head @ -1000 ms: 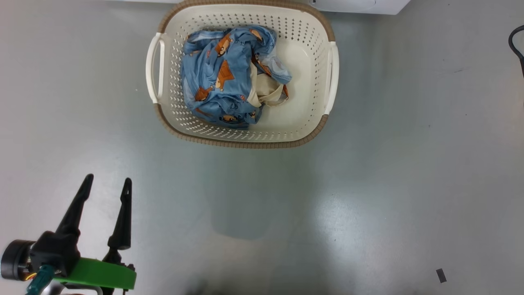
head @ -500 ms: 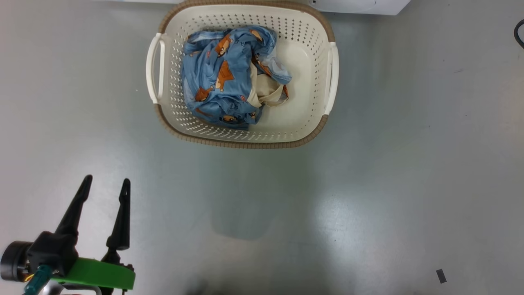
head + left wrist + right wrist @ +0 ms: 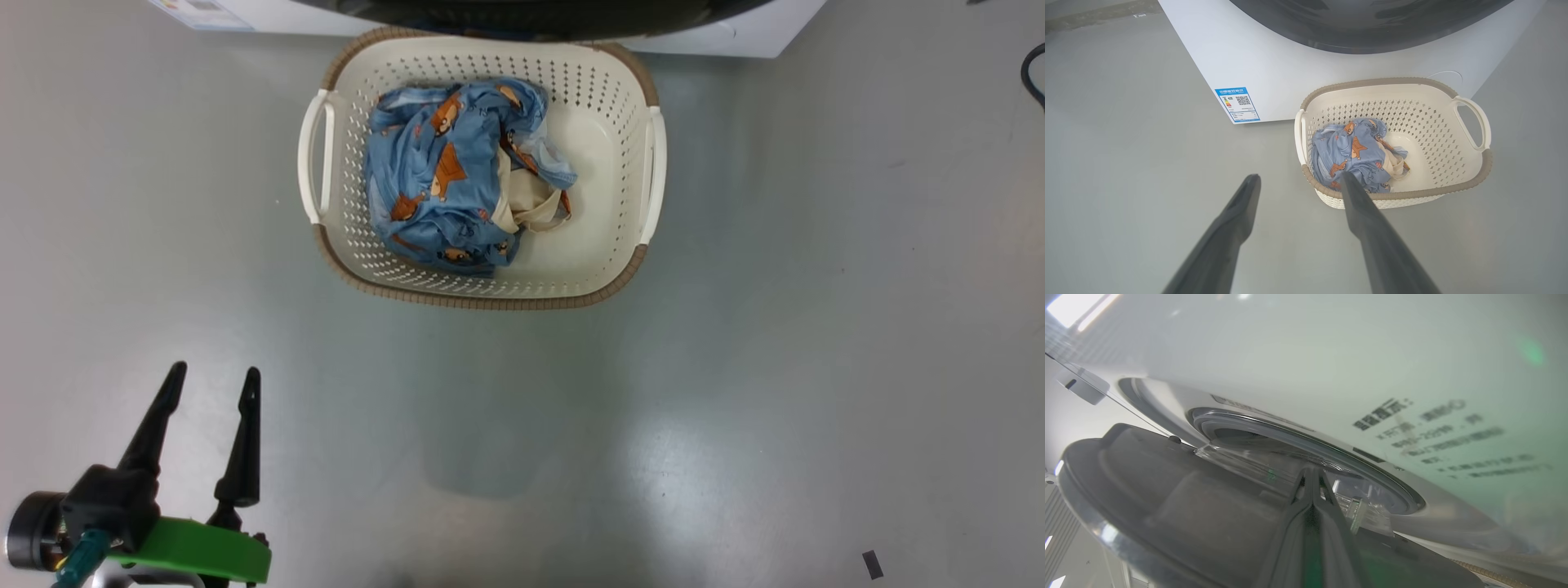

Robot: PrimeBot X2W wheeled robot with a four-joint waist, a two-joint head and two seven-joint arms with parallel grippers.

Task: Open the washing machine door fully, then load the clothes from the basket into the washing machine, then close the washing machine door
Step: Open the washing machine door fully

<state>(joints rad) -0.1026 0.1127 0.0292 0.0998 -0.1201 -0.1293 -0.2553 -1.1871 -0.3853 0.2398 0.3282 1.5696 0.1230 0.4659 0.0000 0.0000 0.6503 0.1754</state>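
The basket stands on the grey floor just before the washing machine. Inside it lie the clothes, a blue printed bundle with a cream piece. The washing machine door shows as a black rim at the top edge. My left gripper hangs open and holds nothing at the lower left, well short of the basket and the clothes. In the right wrist view the door stands ajar from the washing machine. My right gripper is shut, its tips at the door's inner edge by the glass.
A blue label marks the washing machine's lower left corner. At the right edge of the head view a dark cable hangs above the floor. A small dark scrap lies at the lower right. Open floor stretches between my left gripper and the basket.
The whole head view has shifted down, so the camera moved: the washing machine's front and black door rim now show at the top. Basket, clothes and left gripper keep their places.
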